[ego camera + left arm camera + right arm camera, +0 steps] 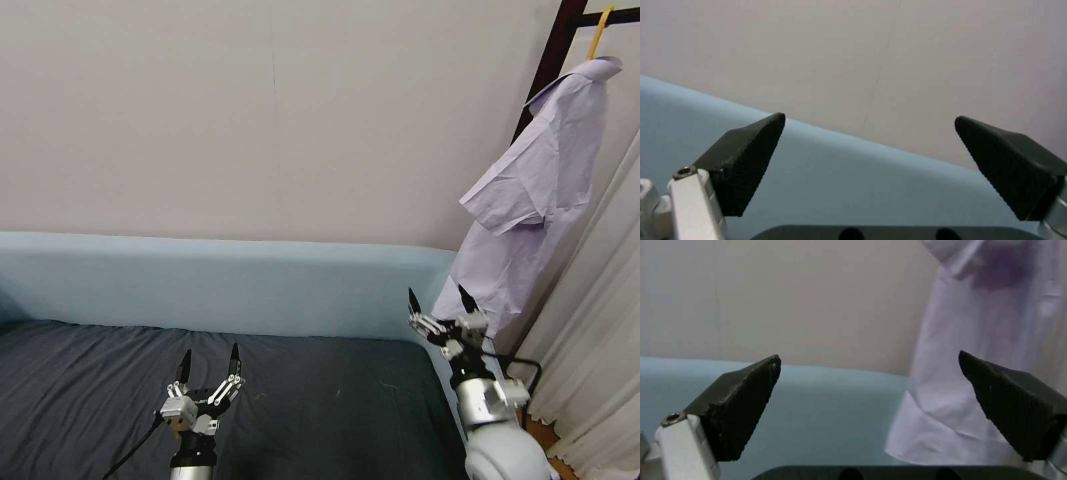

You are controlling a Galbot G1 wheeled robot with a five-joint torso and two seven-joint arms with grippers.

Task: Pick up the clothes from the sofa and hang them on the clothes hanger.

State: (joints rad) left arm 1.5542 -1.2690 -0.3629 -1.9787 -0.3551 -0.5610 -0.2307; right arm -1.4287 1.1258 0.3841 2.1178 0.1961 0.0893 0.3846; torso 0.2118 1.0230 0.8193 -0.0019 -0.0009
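My left claw (210,365) hangs low over the sofa (200,285), above its dark seat, pointing up toward the pale blue backrest. Its fingers (747,160) are spread wide with nothing between them; past them I see the backrest and the bare wall (250,100).

My right claw (438,305) is raised at the sofa's right end, near the armrest. It is also spread wide and holds nothing. Its fingers (733,405) frame the lower part of the shirt (530,190), which lies beyond the tips, not between them. The claw is close to the hem, and I judge the two to be apart.

The shirt is off the sofa. It hangs on a yellow hanger (600,30) hooked onto the dark rack (545,65) to my upper right. The collar sits at the top, one sleeve sticks out to the side, and the tail falls beside the sofa's end, next to the curtain (600,330). It sits a little crooked on the hanger but looks well caught.

So I judge the main work done: the garment is picked up, hung and let go. As far as the head view reaches, the seat holds no other clothing. The sofa's left end runs out of the frame, so I can't rule out something lying there. If nothing is, what's left is small: pull both arms clear of the shirt without snagging the hem.
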